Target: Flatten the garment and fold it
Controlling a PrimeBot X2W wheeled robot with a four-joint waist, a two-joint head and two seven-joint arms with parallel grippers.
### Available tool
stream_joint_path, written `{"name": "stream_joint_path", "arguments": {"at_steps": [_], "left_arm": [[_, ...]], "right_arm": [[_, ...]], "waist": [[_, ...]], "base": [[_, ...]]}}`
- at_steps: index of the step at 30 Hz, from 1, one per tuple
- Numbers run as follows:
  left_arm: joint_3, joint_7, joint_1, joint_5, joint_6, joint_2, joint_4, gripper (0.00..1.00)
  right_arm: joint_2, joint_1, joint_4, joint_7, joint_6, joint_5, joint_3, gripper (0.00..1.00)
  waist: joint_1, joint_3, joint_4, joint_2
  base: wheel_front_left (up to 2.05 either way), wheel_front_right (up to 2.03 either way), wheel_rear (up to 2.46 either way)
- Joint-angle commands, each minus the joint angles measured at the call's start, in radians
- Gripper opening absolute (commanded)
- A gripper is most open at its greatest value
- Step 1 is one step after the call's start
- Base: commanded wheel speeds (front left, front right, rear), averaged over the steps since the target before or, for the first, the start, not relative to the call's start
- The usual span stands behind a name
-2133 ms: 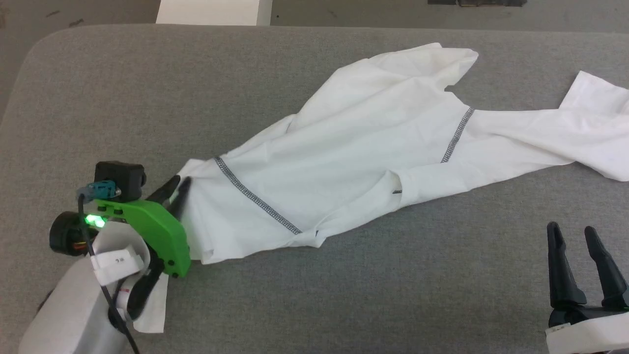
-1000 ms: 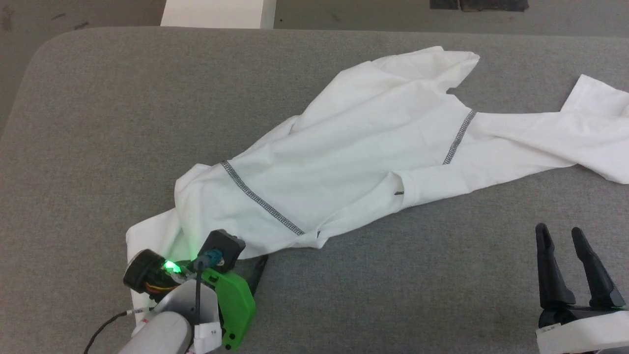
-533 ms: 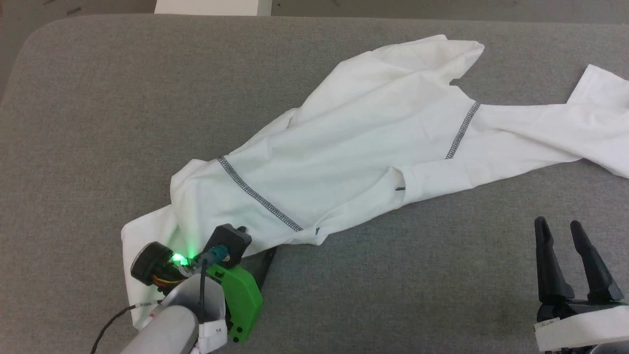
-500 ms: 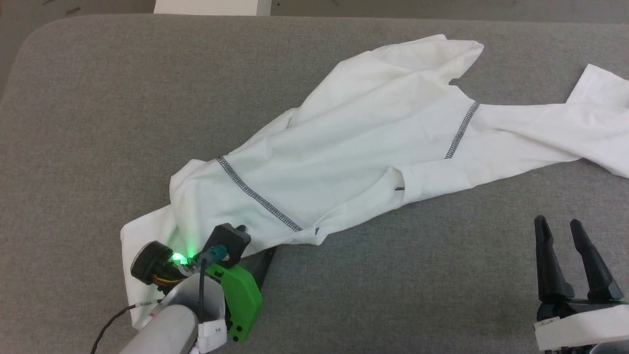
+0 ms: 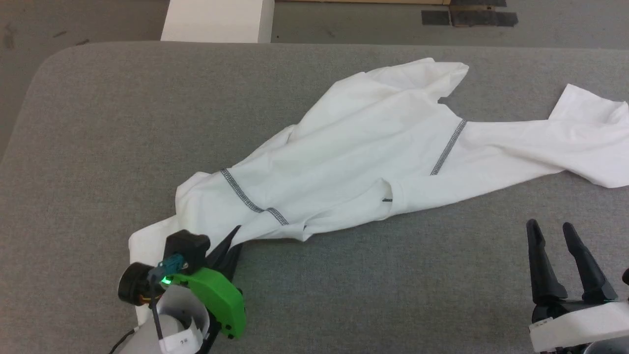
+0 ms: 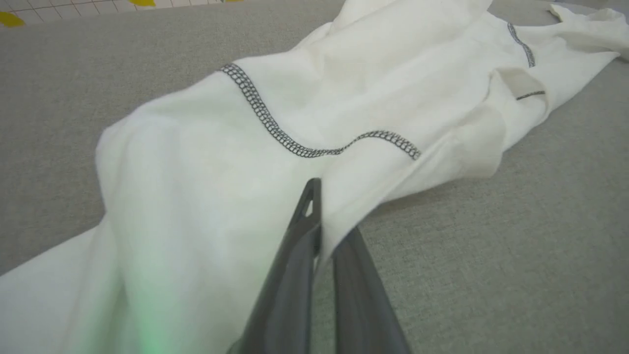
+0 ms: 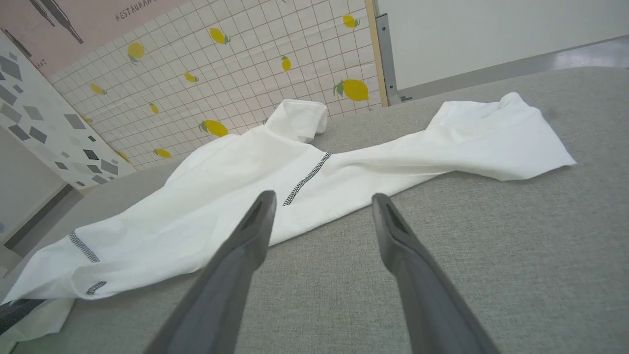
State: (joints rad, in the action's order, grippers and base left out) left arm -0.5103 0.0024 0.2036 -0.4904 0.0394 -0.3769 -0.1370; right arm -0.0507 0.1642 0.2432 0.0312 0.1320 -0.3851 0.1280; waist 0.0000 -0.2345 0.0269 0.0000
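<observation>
Dark and slim, the two fingers of your left claw (image 5: 235,235) lie low and slant up and to the right in the head view. They are pressed together on the near edge of the large white long-sleeved shirt (image 5: 363,142) of thin fabric with dark grey seam stitching. In the left wrist view one finger (image 6: 307,216) lies on top of the cloth and the other runs under it, so this claw is pinched shut on that fold. Behind it sit a green plastic wrist housing (image 5: 216,300) and a pale forearm. Your right claw (image 5: 550,231) stands at the lower right with its fingers pointing away from you, spread wide with nothing between them. Both are over a grey felt-like tabletop (image 5: 98,123) with a rounded corner. Past its far edge lie a grey floor (image 5: 344,24) and a rigid white box (image 5: 218,19), and the right wrist view shows a tiled wall with lemon print (image 7: 245,64). From the left claw the shirt runs up and to the right, with a stitched seam (image 6: 265,115) just ahead of the fingertips. Ahead of the right claw its body and one sleeve (image 7: 491,142) lie rumpled, apart from the fingers.
</observation>
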Motion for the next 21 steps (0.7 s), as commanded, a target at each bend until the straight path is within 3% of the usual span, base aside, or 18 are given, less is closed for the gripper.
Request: {"name": "stream_joint_path", "arguments": {"at_steps": [1,5,10,16,21], "left_arm": [[0.015,-0.009,-0.024,-0.016,0.014,-0.014,0.018,0.00],[0.032,-0.017,-0.073,-0.021,0.029,-0.048,0.084,0.00],[0.023,-0.003,-0.096,-0.024,0.032,-0.058,0.142,0.00],[0.004,0.008,-0.065,-0.016,0.031,-0.042,0.184,0.00],[-0.017,0.020,-0.023,-0.007,0.021,-0.026,0.204,0.00]], "right_arm": [[0.000,-0.011,0.009,0.015,-0.001,0.013,-0.004,1.00],[0.000,-0.039,0.033,0.085,-0.001,0.045,-0.009,1.00],[-0.015,-0.103,0.049,0.292,-0.001,0.093,-0.052,1.00],[-0.200,-0.244,0.019,0.552,-0.001,0.108,-0.119,1.00],[-0.381,-0.342,-0.028,0.675,-0.001,0.074,-0.254,1.00]], "waist": [[0.0000,0.028,0.013,0.0000],[0.0000,0.037,0.031,0.0000],[0.0000,0.017,0.047,0.0000],[0.0000,-0.031,0.067,0.0000],[0.0000,-0.080,0.089,0.0000]], "base": [[0.00,0.00,0.00],[0.00,0.00,0.00],[0.00,0.00,0.00],[0.00,0.00,0.00],[0.00,0.00,0.00]]}}
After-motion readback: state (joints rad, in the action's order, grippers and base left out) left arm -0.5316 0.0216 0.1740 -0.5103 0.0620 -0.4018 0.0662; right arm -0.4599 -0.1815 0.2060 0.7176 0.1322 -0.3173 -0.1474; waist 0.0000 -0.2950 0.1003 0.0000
